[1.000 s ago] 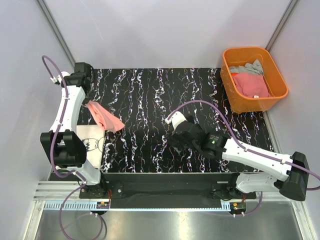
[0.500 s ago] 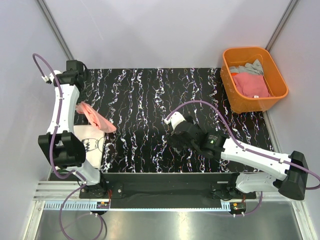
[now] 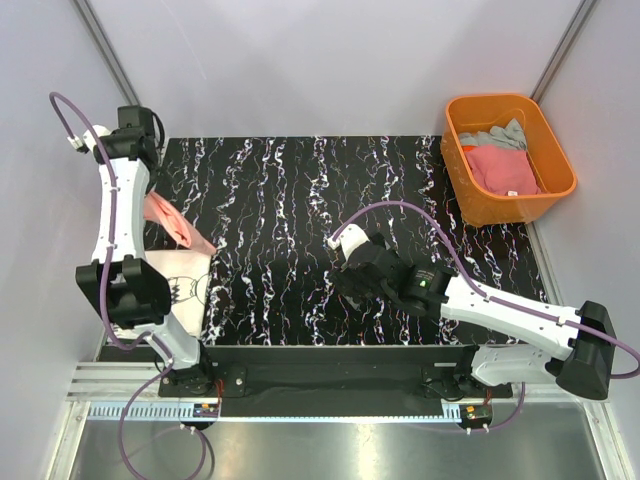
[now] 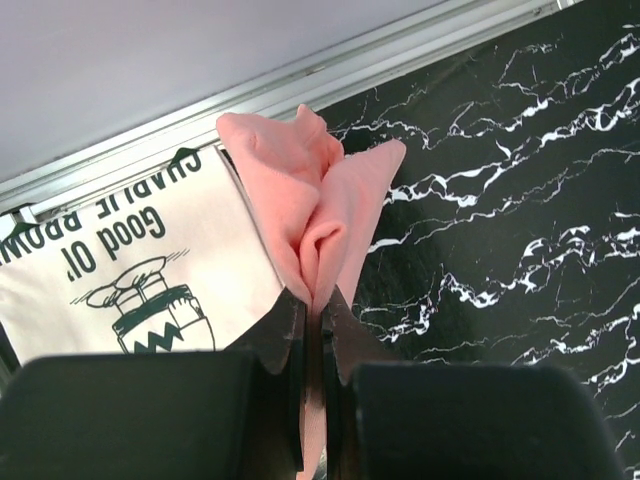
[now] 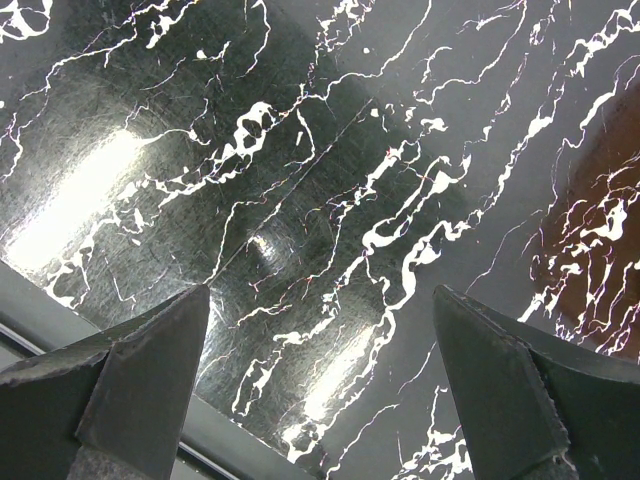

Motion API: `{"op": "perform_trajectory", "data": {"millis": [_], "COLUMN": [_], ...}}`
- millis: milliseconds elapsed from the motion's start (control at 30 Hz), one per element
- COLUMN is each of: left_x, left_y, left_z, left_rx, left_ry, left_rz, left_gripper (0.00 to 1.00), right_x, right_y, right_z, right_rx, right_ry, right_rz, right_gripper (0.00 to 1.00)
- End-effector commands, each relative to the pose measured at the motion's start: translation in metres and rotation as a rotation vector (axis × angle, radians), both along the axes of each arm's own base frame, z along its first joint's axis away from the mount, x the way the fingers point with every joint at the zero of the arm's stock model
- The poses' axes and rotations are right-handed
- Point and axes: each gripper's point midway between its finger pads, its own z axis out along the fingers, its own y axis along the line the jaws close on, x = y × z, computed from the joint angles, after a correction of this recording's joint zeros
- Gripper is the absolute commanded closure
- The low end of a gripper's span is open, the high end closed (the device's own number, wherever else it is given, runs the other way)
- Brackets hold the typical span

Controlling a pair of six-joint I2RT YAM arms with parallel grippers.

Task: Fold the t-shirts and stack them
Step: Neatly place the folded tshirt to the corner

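Observation:
My left gripper (image 4: pixel 312 302) is shut on a bunched fold of the salmon-pink t-shirt (image 4: pixel 322 215), which hangs from it at the table's left edge (image 3: pixel 168 222). Just below and nearer lies the white t-shirt (image 3: pixel 185 288) with black lettering and a printed figure (image 4: pixel 130 265), folded flat at the near left corner. The pink cloth's lower tip touches or overlaps the white shirt's far edge. My right gripper (image 5: pixel 320 305) stands wide open low over bare black marbled tabletop near the front middle (image 3: pixel 352 275), with nothing between its fingers.
An orange plastic tub (image 3: pixel 455 175) stands at the far right and holds a deeper pink t-shirt (image 3: pixel 503 169) and a grey one (image 3: pixel 496 137). A metal rail (image 4: pixel 330 72) and pale walls bound the table on the left and at the back.
My left arm has swung left and back, carrying the salmon-pink shirt from over the table toward the left edge above the white shirt. The right arm has barely moved.

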Motion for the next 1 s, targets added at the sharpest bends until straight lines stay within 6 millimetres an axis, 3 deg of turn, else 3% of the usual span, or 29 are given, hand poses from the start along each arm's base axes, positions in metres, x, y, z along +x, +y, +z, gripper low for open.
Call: {"op": "perform_trajectory", "data": {"millis": [0, 200, 400, 500, 633, 967], "left_x": [0.002, 0.000, -0.018, -0.029, -0.046, -0.061], "left_y": [0.016, 0.019, 0.021, 0.021, 0.027, 0.035], "left_z": [0.023, 0.008, -0.001, -0.015, -0.018, -0.020], "left_rx": [0.052, 0.031, 0.030, 0.017, 0.021, 0.036], "left_ry": [-0.049, -0.006, 0.018, 0.061, 0.068, 0.095], "left_rz": [0.029, 0.023, 0.053, 0.057, 0.092, 0.110], "left_gripper": [1.00, 1.00, 1.00, 1.00, 1.00, 1.00], "right_x": [0.004, 0.005, 0.005, 0.005, 0.006, 0.005], "right_y": [0.005, 0.005, 0.008, 0.010, 0.011, 0.012], "right_z": [0.013, 0.012, 0.010, 0.009, 0.008, 0.007], "right_rx": [0.054, 0.056, 0.053, 0.054, 0.045, 0.054], "right_ry": [-0.020, -0.018, -0.011, -0.009, -0.009, -0.002], "right_rz": [-0.016, -0.025, -0.021, -0.018, -0.015, -0.013], "right_gripper": [0.00, 0.00, 0.00, 0.00, 0.00, 0.00]}}
